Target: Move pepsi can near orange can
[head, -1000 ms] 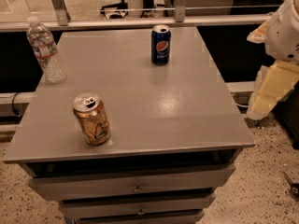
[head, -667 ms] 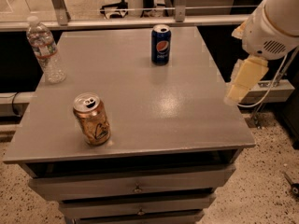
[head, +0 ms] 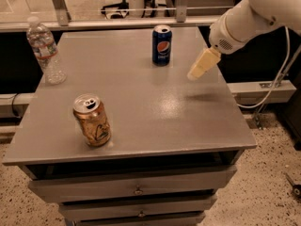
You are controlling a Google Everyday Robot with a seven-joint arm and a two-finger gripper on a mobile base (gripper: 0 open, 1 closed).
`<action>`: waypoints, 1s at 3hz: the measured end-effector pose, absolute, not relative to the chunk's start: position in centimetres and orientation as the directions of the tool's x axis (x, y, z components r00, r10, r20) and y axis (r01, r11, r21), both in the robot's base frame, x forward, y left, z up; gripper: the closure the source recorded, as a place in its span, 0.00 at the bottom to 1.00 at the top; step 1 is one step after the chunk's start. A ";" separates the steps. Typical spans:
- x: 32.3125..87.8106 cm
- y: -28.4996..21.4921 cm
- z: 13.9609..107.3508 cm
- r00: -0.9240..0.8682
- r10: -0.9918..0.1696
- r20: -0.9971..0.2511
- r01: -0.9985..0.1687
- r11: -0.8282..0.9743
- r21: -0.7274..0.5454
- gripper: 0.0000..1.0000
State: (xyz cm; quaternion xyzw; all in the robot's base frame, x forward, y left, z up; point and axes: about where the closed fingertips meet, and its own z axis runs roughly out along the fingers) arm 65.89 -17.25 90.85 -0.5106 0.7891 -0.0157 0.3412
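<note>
The pepsi can (head: 162, 44) is dark blue with the round logo and a silver top. It stands upright at the back middle of the grey table (head: 188, 121). The orange can (head: 92, 120) is orange-brown with a dark line marking and stands upright near the front left. My gripper (head: 201, 66) hangs from the white arm above the right side of the table, a little to the right of the pepsi can and slightly nearer, apart from it. It holds nothing.
A clear plastic water bottle (head: 45, 51) stands at the table's back left. The table has drawers (head: 136, 188) below its front edge. A rail and glass partition run behind it. A white cable (head: 277, 74) hangs at the right.
The arm has swung in from the right edge of view, leftward over the table, bringing the gripper close to the pepsi can. The cans and bottle have not moved.
</note>
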 end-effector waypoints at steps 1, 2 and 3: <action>72.0 -16.8 89.3 -0.256 -0.671 -0.696 -0.744 0.596 -0.301 0.00; 75.2 -15.5 88.8 -0.254 -0.532 -0.808 -0.739 0.646 -0.193 0.00; 76.2 -12.8 88.6 -0.242 -0.418 -0.876 -0.784 0.616 -0.077 0.00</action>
